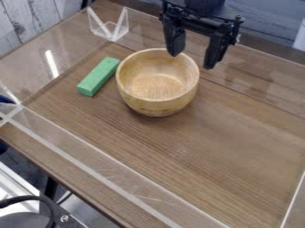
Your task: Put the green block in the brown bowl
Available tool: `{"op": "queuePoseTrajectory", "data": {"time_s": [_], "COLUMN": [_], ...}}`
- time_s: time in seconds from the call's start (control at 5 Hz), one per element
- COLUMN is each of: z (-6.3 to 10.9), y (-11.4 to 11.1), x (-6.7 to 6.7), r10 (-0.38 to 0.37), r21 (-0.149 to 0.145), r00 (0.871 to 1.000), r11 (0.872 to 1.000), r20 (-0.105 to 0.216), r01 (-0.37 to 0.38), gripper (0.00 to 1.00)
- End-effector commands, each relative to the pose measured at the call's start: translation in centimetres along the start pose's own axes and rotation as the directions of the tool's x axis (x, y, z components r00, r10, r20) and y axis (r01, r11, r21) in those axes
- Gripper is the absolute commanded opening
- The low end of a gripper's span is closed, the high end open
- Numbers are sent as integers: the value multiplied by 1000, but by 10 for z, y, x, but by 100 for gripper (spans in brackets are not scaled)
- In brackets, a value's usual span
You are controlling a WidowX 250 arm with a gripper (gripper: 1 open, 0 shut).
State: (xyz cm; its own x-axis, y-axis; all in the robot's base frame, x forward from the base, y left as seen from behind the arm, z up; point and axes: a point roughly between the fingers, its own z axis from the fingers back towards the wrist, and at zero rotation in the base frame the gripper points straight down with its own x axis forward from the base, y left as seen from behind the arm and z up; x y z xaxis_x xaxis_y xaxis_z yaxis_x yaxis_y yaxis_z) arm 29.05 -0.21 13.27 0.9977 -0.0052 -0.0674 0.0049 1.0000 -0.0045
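Camera view: the hand [194, 47] is spread above the bowl [159, 82]; swinging toward the block [99, 77], it could knock the rim.

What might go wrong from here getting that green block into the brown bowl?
The gripper hangs open over the back rim of the brown bowl, so moving down from there might knock or tip it. The green block lies right beside the bowl's side, leaving little room between them: a jaw coming down there could bump the bowl or nudge the block away.
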Motion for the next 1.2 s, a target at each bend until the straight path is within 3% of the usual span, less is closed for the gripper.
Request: {"op": "queuePoseTrajectory", "data": {"time_s": [0.0, 0.4, 0.6, 0.8, 1.0], "z": [-5, -2, 2, -1, -6], "y": [5, 47, 83, 104, 109], "x": [-3, -26, -32, -37, -36], "r10": [-1, 38, 79, 116, 123], "r21": [2, 8, 11, 17, 22], "r00": [1000, 999, 997, 993, 992], "r11": [1000, 999, 997, 993, 992], "r20": [-17, -7, 9, 15, 6], "r01": [1, -38, -79, -116, -123], "gripper": [100, 100, 100, 100, 100]}}
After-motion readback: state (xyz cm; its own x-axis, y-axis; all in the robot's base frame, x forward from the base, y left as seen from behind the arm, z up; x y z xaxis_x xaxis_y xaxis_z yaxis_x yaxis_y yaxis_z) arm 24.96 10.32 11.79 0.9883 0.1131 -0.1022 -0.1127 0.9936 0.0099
